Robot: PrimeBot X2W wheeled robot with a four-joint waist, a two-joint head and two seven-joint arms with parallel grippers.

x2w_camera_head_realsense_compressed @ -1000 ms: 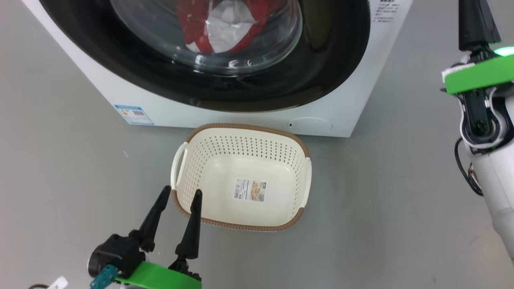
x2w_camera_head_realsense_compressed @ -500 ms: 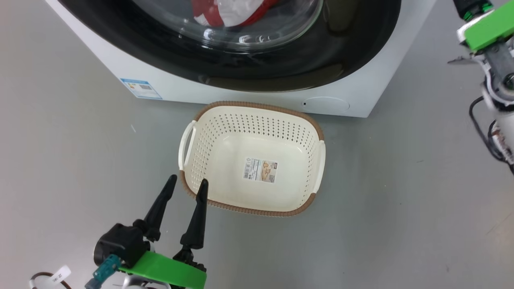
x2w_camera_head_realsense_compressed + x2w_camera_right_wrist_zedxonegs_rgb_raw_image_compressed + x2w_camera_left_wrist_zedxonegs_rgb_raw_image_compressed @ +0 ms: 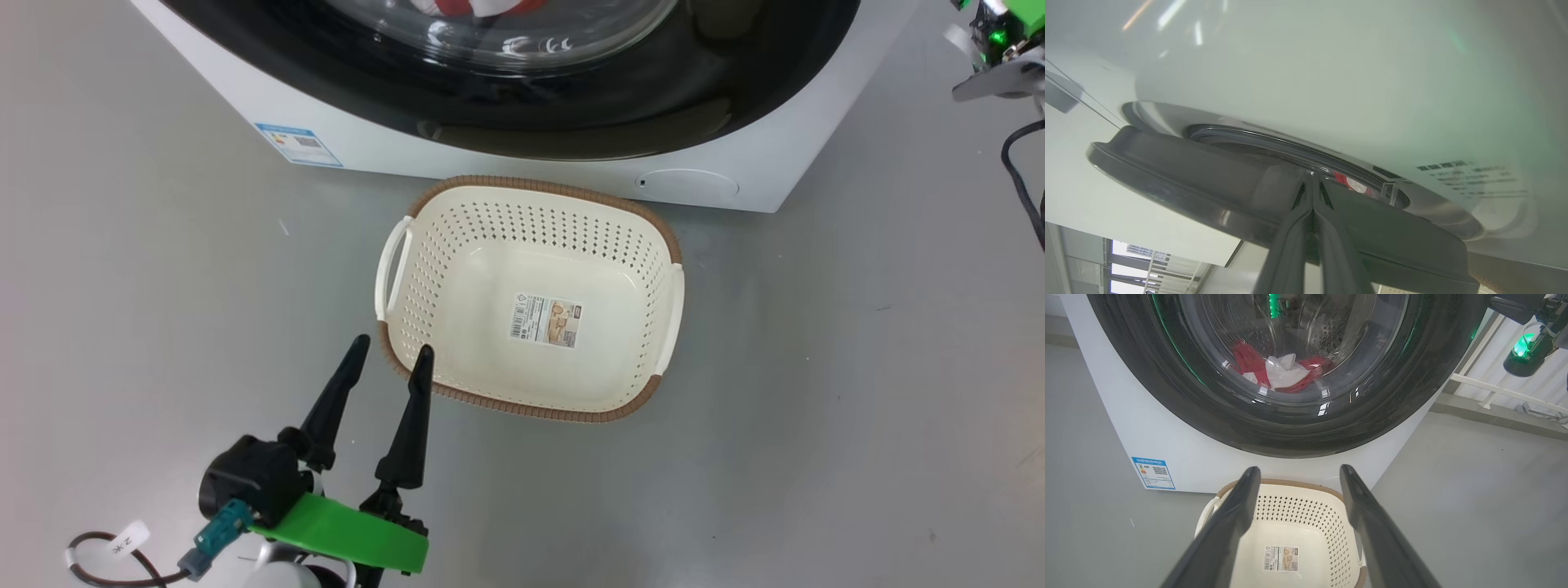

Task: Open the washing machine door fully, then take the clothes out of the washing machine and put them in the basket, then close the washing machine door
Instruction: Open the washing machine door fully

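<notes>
L gripper point(image 3: 392, 345) jaws wide apart; R gripper point(image 3: 1312, 176) jaws tight together

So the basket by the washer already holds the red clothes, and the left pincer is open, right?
No: the red clothes lie inside the washer, not in the basket, as the left wrist view shows. The left pincer is open.

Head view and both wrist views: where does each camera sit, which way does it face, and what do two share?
Head view: on the head, facing down at the basket and washing machine; open left gripper shows.
Left wrist view: low, facing the washing machine door and clothes; own fingers.
Right wrist view: close at the door's edge; shut right gripper.
Shared: head and left wrist views show the basket.
</notes>
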